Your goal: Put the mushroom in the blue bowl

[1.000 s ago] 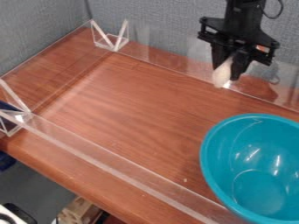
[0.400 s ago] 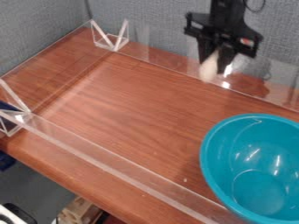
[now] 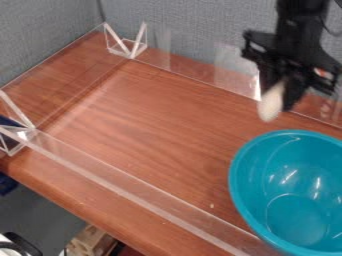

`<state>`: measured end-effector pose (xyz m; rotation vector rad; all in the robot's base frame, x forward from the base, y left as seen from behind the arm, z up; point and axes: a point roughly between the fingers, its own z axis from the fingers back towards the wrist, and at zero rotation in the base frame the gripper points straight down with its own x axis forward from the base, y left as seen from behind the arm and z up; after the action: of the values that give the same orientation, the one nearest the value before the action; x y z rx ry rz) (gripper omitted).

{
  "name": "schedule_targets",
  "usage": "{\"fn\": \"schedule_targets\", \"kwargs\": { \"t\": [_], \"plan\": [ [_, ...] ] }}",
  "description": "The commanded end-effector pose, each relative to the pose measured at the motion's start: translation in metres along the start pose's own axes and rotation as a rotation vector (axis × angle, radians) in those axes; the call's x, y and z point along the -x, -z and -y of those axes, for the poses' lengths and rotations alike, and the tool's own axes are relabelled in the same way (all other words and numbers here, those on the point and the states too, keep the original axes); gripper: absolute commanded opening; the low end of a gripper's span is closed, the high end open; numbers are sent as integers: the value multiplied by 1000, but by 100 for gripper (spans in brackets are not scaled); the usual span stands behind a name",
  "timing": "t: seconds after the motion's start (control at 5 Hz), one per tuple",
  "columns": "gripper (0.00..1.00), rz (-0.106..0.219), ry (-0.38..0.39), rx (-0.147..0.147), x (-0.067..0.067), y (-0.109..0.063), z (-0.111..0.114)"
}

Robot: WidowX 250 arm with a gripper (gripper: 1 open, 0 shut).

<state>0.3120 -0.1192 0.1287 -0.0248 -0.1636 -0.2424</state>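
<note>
Because the task ends with a drop into a wide container, the gripper (image 3: 275, 92) hangs pointing straight down, well above the wooden table (image 3: 147, 130), with the mushroom (image 3: 273, 97) pinched between its jaws; the jaws are drawn in tight on the pale cream stem, which shows as a blurred whitish shape hanging just below and between the dark fingers, while the orange-red cap cannot be made out. Held this way, the toy hangs free of the tabletop and of the clear acrylic wall (image 3: 187, 62) that runs behind the jaws, so nothing can snag it during travel. The blue bowl (image 3: 250, 196) sits below the jaws and toward the near side of the table, its rim not yet under them, so a release here would likely land the mushroom on the bare wood just beyond the bowl. A high carry suits the job, in my judgement, since the bowl's rim has to be cleared before the grip is let go. The bowl's broad, glossy opening is many times wider than the toy, which leaves plenty of margin once the jaws stand over it.
</note>
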Motion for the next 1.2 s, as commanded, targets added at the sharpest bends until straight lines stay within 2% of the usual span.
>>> {"fn": "schedule_targets", "kwargs": {
  "t": [0.0, 0.2, 0.4, 0.6, 1.0],
  "plan": [
    [0, 74, 31, 26, 12, -26, 19],
    [0, 85, 26, 23, 23, -34, 15],
    [0, 114, 10, 13, 33, -52, 5],
    [0, 122, 4, 10, 44, -60, 4],
    [0, 101, 36, 23, 45, -35, 16]
  ]
}}
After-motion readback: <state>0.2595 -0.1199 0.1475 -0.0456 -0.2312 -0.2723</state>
